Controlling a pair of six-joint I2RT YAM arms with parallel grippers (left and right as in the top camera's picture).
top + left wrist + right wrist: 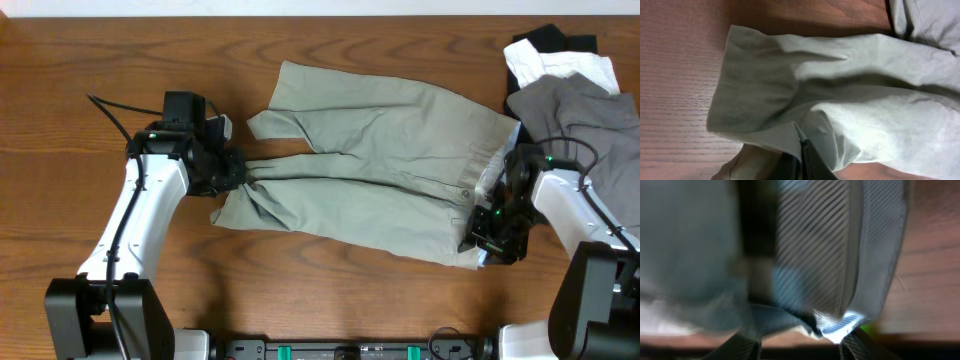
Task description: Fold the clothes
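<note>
**Item:** shorts (pixel 380 170), one pair, light khaki-green.

**Location:** centre of the counter (pixel 330 310), spread mostly flat. The waistband lies to the robot's right and the legs point to its left. Not yet folded.

**Left claw** (pixel 234 170): closed, pinching the bunched cloth of the near leg. The wrist view shows fabric drawn in between its fingertips.

**Right claw** (pixel 492 228): at the near corner of the waistband. Its wrist view is blurred. The fingers seem parted with cloth between them, but they are opening, not gripping.

**Adjacent:** slate-grey garment (pixel 580 115), just beside the waistband's far end. Black and white garments (pixel 560 55) lie behind it.

**Hazards noted:**
- If only the left end is held, a lift would likely drag the shorts into a rope instead of carrying them over flat.
- If the right claw closes on a single layer, the waistband may slip out partway through the fold.
- The bunched left grip may set creases into the fold.
- The right arm works close to the grey garment and could snag it and pull it into the shorts.
</note>
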